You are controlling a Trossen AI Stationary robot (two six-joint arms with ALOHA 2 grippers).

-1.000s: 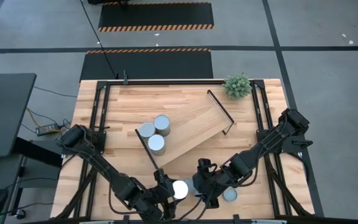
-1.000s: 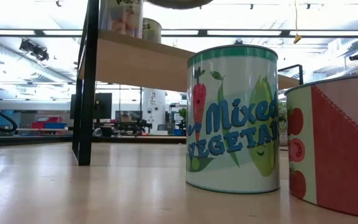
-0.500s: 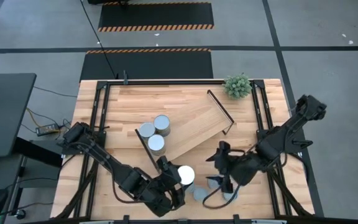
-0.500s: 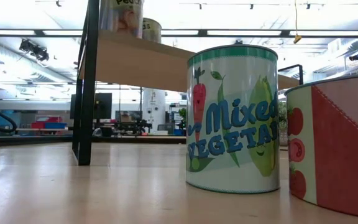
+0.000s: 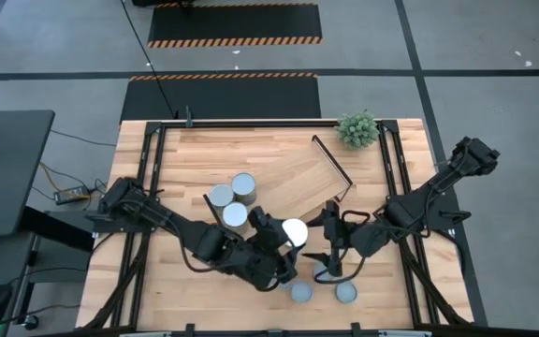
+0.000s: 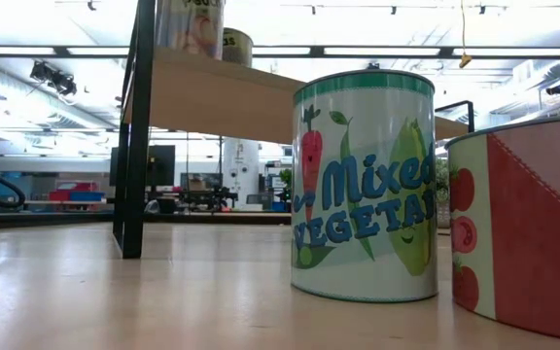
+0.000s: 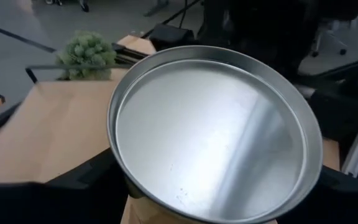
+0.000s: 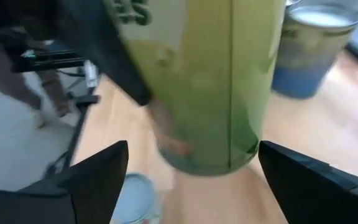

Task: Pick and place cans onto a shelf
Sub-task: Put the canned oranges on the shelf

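Observation:
A can with a bright white top [image 5: 294, 231] hangs above the table beside the shelf's near edge, and my left gripper [image 5: 282, 245] is shut on it. In the left wrist view its silvery top [image 7: 213, 134] fills the picture. The shelf [image 5: 288, 183] is a light-wood plank lying slantwise, with three cans [image 5: 236, 200] standing on its left end. My right gripper [image 5: 331, 251] stands open just right of the held can, which shows green-sided [image 8: 216, 81] ahead of its fingers. Four pale-topped cans [image 5: 299, 292] stand on the table near the front edge. My left gripper pinches the can's side wall [image 7: 134, 194] around its middle, one finger [image 7: 82, 183] on each opposite side. The fingers come in slanting down from the table's left. The can is lifted clear of the table and stands upright.
A small green plant [image 5: 357, 128] stands at the far right by the shelf's black end bar [image 5: 333, 167]. In the low view a vegetable can [image 6: 363, 185] and a red tomato can [image 6: 523, 224] stand close, with the shelf's black leg [image 6: 134, 126] behind.
My left gripper has carried the white-topped can up off the table and toward the far edge, slightly right, up to the shelf's near edge. My right gripper has drawn back from the cans near the front edge, going toward the far right and tipping more level.

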